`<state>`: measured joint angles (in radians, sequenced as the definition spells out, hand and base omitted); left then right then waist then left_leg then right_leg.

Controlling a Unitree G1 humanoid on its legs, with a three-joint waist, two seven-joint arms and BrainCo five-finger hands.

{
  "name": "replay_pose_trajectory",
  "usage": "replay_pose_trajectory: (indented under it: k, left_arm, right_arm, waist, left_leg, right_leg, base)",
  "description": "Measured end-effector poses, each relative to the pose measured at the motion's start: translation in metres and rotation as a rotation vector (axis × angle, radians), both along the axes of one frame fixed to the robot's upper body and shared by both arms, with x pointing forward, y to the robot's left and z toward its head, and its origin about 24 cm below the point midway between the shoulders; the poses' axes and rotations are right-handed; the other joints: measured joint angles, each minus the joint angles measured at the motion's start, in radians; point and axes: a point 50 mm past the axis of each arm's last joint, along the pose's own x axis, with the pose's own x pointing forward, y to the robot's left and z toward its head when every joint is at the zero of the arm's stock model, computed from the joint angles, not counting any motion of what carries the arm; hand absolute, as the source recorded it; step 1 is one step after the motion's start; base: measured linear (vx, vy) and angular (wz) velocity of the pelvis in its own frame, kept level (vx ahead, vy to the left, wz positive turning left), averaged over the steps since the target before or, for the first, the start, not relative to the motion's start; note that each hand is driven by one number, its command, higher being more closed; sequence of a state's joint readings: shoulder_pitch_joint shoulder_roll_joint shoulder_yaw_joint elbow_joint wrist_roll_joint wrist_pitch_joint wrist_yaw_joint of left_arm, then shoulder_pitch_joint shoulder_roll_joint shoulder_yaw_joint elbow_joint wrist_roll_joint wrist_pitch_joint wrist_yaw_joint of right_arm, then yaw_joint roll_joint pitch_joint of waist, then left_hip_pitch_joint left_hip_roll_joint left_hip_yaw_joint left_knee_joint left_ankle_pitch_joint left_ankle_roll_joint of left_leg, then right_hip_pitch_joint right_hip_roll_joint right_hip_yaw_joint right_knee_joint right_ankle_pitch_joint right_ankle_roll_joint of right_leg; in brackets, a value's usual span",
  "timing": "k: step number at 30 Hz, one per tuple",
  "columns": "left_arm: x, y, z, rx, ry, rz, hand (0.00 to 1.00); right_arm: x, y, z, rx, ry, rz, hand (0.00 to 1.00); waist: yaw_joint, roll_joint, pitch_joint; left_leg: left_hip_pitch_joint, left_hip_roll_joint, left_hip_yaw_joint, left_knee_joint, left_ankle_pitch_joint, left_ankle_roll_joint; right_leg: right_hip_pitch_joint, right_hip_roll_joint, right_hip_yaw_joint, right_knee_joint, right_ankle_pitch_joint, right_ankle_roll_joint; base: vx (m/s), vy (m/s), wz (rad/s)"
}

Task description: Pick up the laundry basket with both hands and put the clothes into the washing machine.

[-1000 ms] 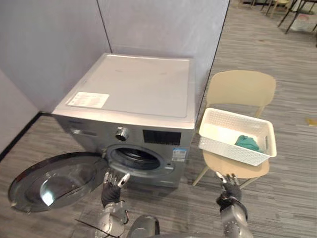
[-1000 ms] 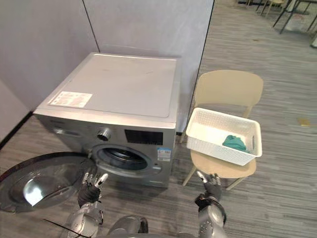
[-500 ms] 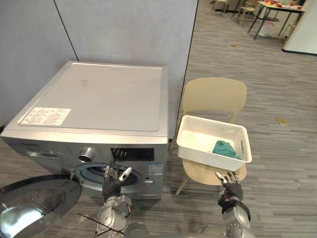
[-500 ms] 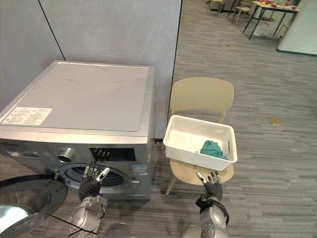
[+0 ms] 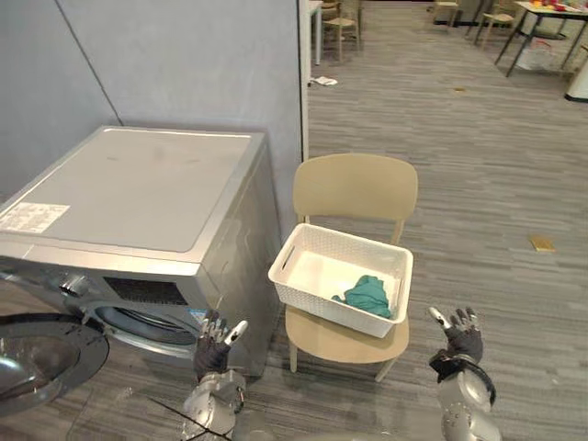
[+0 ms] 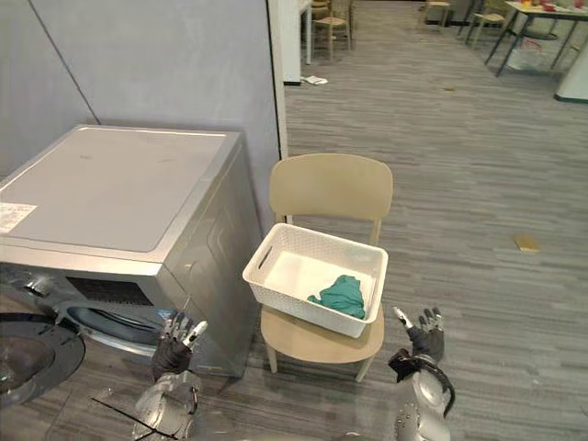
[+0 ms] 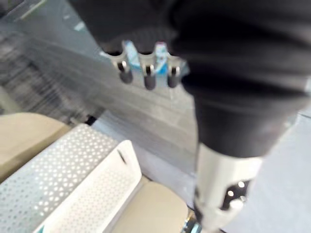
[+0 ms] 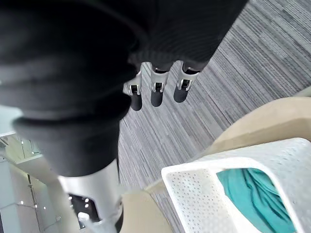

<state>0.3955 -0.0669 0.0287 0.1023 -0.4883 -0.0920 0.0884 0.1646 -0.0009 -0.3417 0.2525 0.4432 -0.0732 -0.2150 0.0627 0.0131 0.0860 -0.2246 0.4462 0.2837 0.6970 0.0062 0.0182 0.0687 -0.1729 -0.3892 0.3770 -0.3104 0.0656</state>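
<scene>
A white perforated laundry basket [image 5: 308,262] sits on the seat of a beige chair [image 5: 354,188], with a teal garment [image 5: 367,295] in its right end. The silver washing machine [image 5: 129,188] stands left of the chair, its round door [image 5: 37,354] swung open at the lower left. My left hand [image 5: 217,336] is low in front of the machine, left of the basket, fingers straight and empty. My right hand [image 5: 458,335] hovers low to the right of the chair, also open and empty. Both wrist views look past straight fingers [image 8: 154,92] at the basket [image 7: 82,194].
A grey partition wall [image 5: 184,64] rises behind the machine and chair. Grey wood-pattern floor [image 5: 496,184] stretches to the right and back. More chairs and tables [image 5: 537,28] stand far off at the top right. A small tan object [image 5: 542,243] lies on the floor.
The camera has swung to the right, so machine and chair sit further left in the picture. Both hands stay raised and open, now flanking the chair.
</scene>
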Motion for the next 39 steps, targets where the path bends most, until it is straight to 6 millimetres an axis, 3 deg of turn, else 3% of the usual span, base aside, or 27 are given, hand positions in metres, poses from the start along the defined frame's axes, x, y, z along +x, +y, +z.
replay_pose_trajectory:
  k: [1,2,5,8,11,13,17,23,25,27,30,33,39]
  left_arm:
    - [-0.001,-0.001,-0.002,-0.003,0.006,-0.006,0.00]
    - [-0.003,-0.001,-0.005,-0.008,0.018,-0.019,0.00]
    - [0.000,-0.001,-0.004,0.000,0.007,-0.024,0.00]
    - [0.005,0.002,-0.001,0.019,-0.008,-0.041,0.00]
    - [0.012,-0.003,0.003,0.044,-0.038,-0.119,0.00]
    - [0.012,-0.002,0.003,0.048,-0.044,-0.141,0.00]
    - [0.012,-0.004,0.003,0.068,-0.045,-0.209,0.00]
    - [0.019,-0.027,0.006,0.039,-0.082,-0.332,0.00]
    - [0.022,-0.027,0.008,0.038,-0.092,-0.332,0.00]
    - [0.029,-0.027,0.013,0.044,-0.123,-0.334,0.00]
    - [0.035,-0.026,0.024,0.055,-0.181,-0.331,0.00]
    - [0.042,-0.025,0.036,0.053,-0.243,-0.321,0.00]
    - [0.053,-0.027,0.053,0.056,-0.331,-0.315,0.00]
  right_arm:
    - [-0.001,-0.003,0.001,-0.007,0.000,-0.009,0.00]
    - [0.002,-0.012,0.006,-0.034,-0.011,-0.016,0.00]
    - [0.021,-0.013,0.018,-0.039,-0.075,-0.021,0.00]
    - [0.043,-0.011,0.035,-0.094,-0.126,0.015,0.00]
    - [0.065,-0.026,0.064,-0.237,-0.181,0.067,0.00]
    - [0.090,-0.030,0.094,-0.403,-0.217,0.196,0.00]
    - [0.127,-0.032,0.121,-0.675,-0.148,0.425,0.00]
    - [0.169,-0.047,0.156,-0.957,0.029,0.577,0.00]
    - [0.175,-0.047,0.160,-0.989,0.061,0.609,0.00]
    - [0.184,-0.047,0.174,-1.100,0.112,0.658,0.00]
    - [0.190,-0.048,0.193,-1.236,0.162,0.711,0.00]
    - [0.194,-0.050,0.201,-1.323,0.205,0.736,0.00]
    - [0.199,-0.052,0.217,-1.412,0.249,0.731,0.00]
  waist:
    - [0.001,-0.001,0.000]
    - [0.006,-0.001,0.000]
    - [0.004,0.000,0.006]
    - [0.004,-0.032,0.029]
    - [0.006,-0.040,0.030]
    - [0.006,-0.043,0.033]
    - [0.004,-0.043,0.044]
    - [0.007,-0.019,0.139]
    - [0.009,-0.013,0.171]
    - [0.011,0.002,0.219]
    - [0.016,0.027,0.278]
    - [0.034,0.031,0.318]
    - [0.039,0.041,0.376]
  left_leg:
    - [-0.004,-0.023,0.008,-0.001,-0.038,-0.025]
    - [-0.003,-0.111,-0.010,-0.085,-0.104,-0.095]
    - [0.079,-0.175,-0.006,-0.297,-0.118,-0.097]
    - [0.116,-0.213,0.002,-0.342,-0.118,-0.097]
    - [0.144,-0.248,0.017,-0.400,-0.118,-0.096]
    - [0.148,-0.274,0.039,-0.431,-0.118,-0.096]
    - [0.122,-0.273,0.050,-0.438,-0.117,-0.094]
    - [0.025,-0.274,0.022,-0.436,-0.099,-0.072]
    - [0.014,-0.274,0.017,-0.433,-0.097,-0.069]
    - [-0.028,-0.274,0.005,-0.405,-0.083,-0.050]
    - [-0.066,-0.271,-0.009,-0.378,-0.083,-0.048]
    - [-0.104,-0.272,-0.010,-0.361,-0.072,-0.032]
    - [-0.177,-0.271,-0.035,-0.346,-0.059,-0.027]
  right_leg:
    - [0.008,0.000,-0.011,-0.014,0.005,0.001]
    - [0.019,0.000,-0.025,-0.066,0.033,0.010]
    - [0.018,0.006,-0.024,-0.146,0.105,0.028]
    - [0.055,-0.007,-0.021,-0.210,0.145,0.047]
    - [0.063,-0.028,-0.016,-0.253,0.196,0.059]
    - [0.047,-0.046,0.003,-0.285,0.219,0.078]
    - [0.016,-0.044,0.005,-0.300,0.245,0.079]
    - [-0.067,-0.041,-0.022,-0.289,0.269,0.073]
    - [-0.079,-0.042,-0.024,-0.278,0.269,0.073]
    - [-0.116,-0.054,-0.040,-0.241,0.269,0.073]
    - [-0.158,-0.062,-0.049,-0.192,0.264,0.069]
    - [-0.212,-0.076,-0.050,-0.141,0.250,0.056]
    - [-0.303,-0.095,-0.071,-0.043,0.219,0.030]
  base:
    - [0.13,0.012,0.64]
    - [0.11,0.025,0.37]
    - [0.11,0.087,0.12]
    - [0.07,0.123,-0.01]
    - [0.05,0.144,0.01]
    - [0.04,0.117,-0.29]
    - [-0.01,0.046,-0.19]
    - [-0.08,0.027,0.08]
    - [-0.05,0.025,0.09]
    - [-0.09,0.030,0.13]
    - [-0.07,0.029,0.05]
    - [-0.07,0.003,-0.02]
    - [-0.06,-0.023,0.08]
